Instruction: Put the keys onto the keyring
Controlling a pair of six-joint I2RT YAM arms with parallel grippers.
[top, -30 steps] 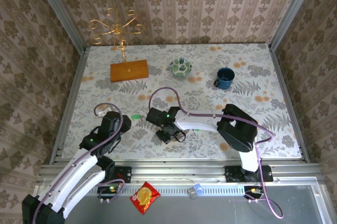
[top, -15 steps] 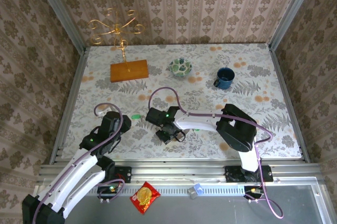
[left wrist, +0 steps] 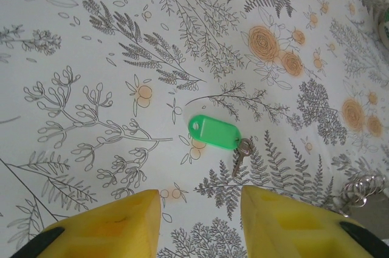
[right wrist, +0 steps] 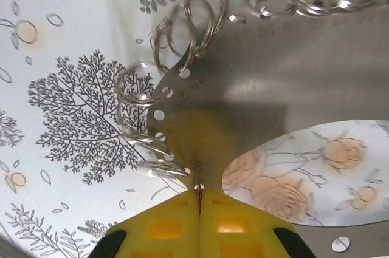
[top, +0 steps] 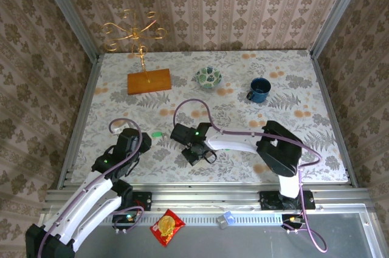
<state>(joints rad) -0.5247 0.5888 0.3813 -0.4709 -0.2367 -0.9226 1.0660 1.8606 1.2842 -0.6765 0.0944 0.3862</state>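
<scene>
1. A snack packet (top: 167, 227) lies on the near ledge between the arm bases.
2. The left claw (left wrist: 200, 200) is spread and empty. The green-tagged key (left wrist: 213, 133) lies flat on the table (left wrist: 91, 39) at its 3 o'clock, apart from it.
3. The right claw (right wrist: 199, 192) is pressed together, pinching the thin metal edge of the keyring (right wrist: 273, 76), at the key's 4 o'clock.
4. A bowl (top: 208, 77) and a mug (top: 260, 90) stand far off, at 12 and 1 o'clock.

— How many of each?
— Upper frame: one gold stand (top: 132, 32), one wooden board (top: 149, 81), one bowl (top: 208, 77), one blue mug (top: 259, 90). Centre-left: one green-tagged key (top: 157, 134). Bottom edge: one snack packet (top: 167, 227).
</scene>
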